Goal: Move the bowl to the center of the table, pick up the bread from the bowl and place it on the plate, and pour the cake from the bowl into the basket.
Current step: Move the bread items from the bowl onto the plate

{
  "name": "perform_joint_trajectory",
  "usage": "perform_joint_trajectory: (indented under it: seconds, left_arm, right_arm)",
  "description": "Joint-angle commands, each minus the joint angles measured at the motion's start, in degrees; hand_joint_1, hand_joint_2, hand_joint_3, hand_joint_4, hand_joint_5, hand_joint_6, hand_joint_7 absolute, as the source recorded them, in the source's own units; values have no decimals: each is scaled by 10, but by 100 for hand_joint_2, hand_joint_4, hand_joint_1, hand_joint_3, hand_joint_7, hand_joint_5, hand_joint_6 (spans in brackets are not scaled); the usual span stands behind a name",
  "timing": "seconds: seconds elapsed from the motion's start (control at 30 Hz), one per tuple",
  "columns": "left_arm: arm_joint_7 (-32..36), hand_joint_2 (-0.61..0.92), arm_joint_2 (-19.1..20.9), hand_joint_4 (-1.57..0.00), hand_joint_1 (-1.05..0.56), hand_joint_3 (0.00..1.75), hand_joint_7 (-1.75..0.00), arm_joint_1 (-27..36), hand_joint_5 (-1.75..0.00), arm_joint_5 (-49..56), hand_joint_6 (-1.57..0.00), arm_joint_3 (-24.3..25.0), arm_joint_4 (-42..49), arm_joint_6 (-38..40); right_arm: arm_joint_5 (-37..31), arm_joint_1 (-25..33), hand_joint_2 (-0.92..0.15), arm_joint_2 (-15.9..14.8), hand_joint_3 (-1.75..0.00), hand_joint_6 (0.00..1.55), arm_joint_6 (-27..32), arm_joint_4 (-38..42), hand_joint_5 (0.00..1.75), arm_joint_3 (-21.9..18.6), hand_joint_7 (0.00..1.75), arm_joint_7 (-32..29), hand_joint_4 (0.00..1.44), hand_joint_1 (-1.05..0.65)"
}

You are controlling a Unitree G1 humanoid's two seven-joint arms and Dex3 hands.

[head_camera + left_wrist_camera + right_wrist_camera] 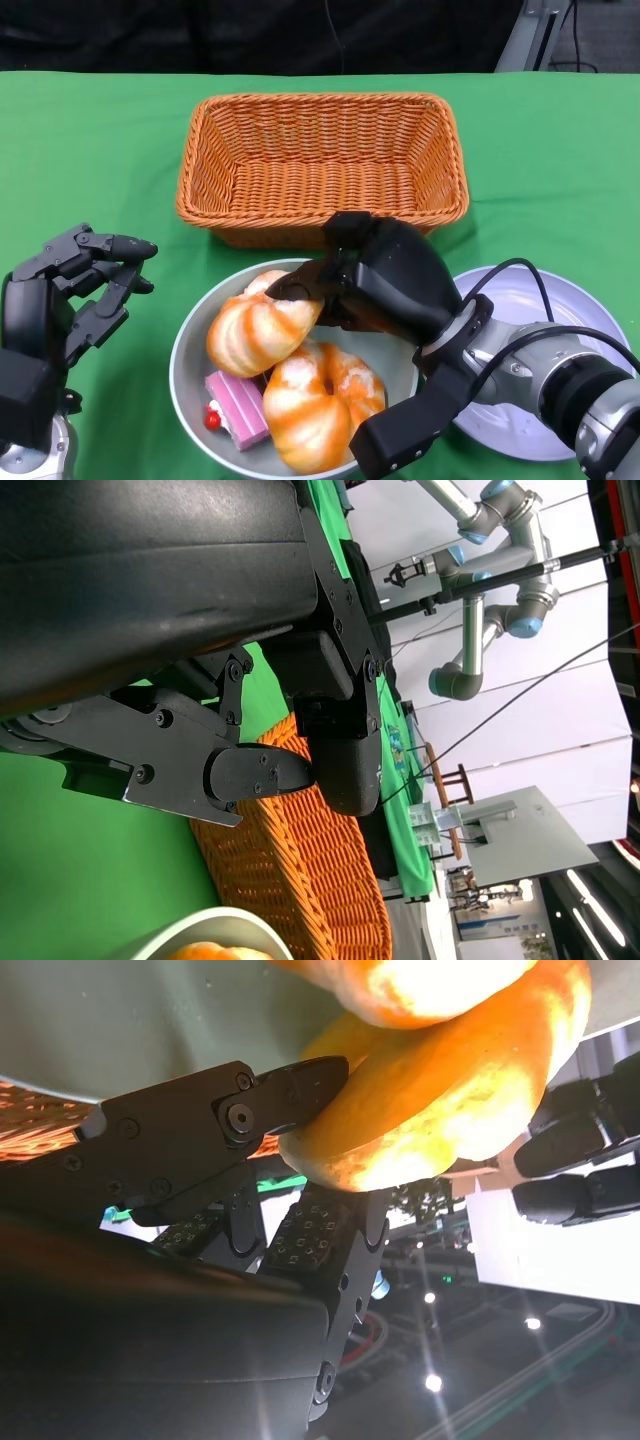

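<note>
At lower centre the bowl (pixel 192 345) holds two breads and a pink cake (pixel 238 406). The right hand (pixel 375 280) pinches the upper bread (pixel 258 330); the wicker basket (pixel 322 165) stands just behind, the plate (pixel 570 315) right. The left hand (pixel 75 290) hovers empty, fingers loosely apart.

A green cloth (pixel 560 150) covers the tabletop and runs right to the far edge. Behind it the wall is dark, with black cables (pixel 333 35) hanging down. In the left wrist view a grey robot arm with blue rings (pixel 495 570) stands beyond the table (a black pole crosses right at it). Near it are a small wooden stand (pixel 450 785) and a white board (pixel 520 830).
</note>
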Motion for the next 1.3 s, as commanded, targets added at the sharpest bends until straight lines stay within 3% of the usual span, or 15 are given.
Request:
perform_joint_trajectory:
  seconds: [0.03, 0.17, 0.23, 0.33, 0.5, 0.8, 0.87, 0.9, 0.97, 1.07, 1.3]
  left_arm:
    - [7, 92, 12, -76, -12, 36, -75, 6, -137, 5, -98, 1, 6, -7]
    - [13, 92, 13, -77, -12, 36, -75, 7, -137, 12, -98, 0, 7, -7]
    - [11, 92, 13, -76, -11, 36, -76, 7, -137, 13, -98, 0, 7, -9]
    - [15, 92, 14, -76, -13, 36, -76, 9, -138, 18, -97, -1, 5, -4]
    - [18, 92, 16, -75, -11, 36, -76, 11, -138, 21, -97, -2, 5, -5]
    - [19, 92, 14, -77, -13, 36, -79, 12, -138, 23, -97, -4, 7, -3]
    - [16, 92, 13, -77, -12, 36, -79, 12, -138, 20, -96, -4, 7, -3]
    - [17, 92, 13, -77, -12, 37, -79, 12, -138, 21, -96, -4, 7, -4]
    - [17, 92, 13, -77, -12, 37, -80, 12, -138, 21, -96, -4, 9, -5]
    - [20, 92, 16, -76, -11, 36, -80, 12, -138, 25, -95, -5, 14, -7]
    - [22, 92, 16, -77, -12, 35, -81, 11, -137, 26, -96, -6, 14, -3]
  right_arm:
    - [-9, -20, -80, -6, 0, 118, 11, 2, 133, 4, 25, -17, 84, -24]
    - [-13, -25, -79, -8, 0, 116, 21, 4, 145, 3, 33, -28, 80, -24]
    - [-17, -27, -80, -8, 0, 105, 31, 4, 154, 2, 53, -35, 76, -23]
    - [-18, -30, -79, -10, 0, 101, 37, 3, 157, 0, 60, -39, 76, -23]
    - [-15, -34, -76, -15, 0, 110, 44, -2, 156, -3, 36, -43, 75, -27]
    - [-4, -38, -77, -24, -1, 116, 35, -8, 148, -18, 29, -63, 80, -25]
    - [2, -38, -77, -25, 0, 115, 25, -9, 157, -23, 32, -62, 75, -23]
    - [6, -37, -79, -26, 0, 110, 19, -9, 161, -26, 43, -60, 73, -22]
    - [13, -35, -81, -27, 0, 100, 6, -9, 162, -33, 61, -54, 72, -21]
    - [31, -31, -85, -30, -1, 92, -20, -14, 159, -46, 75, -36, 73, -17]
    - [57, -26, -90, -33, -2, 90, -67, -27, 151, -70, 77, -12, 76, -13]
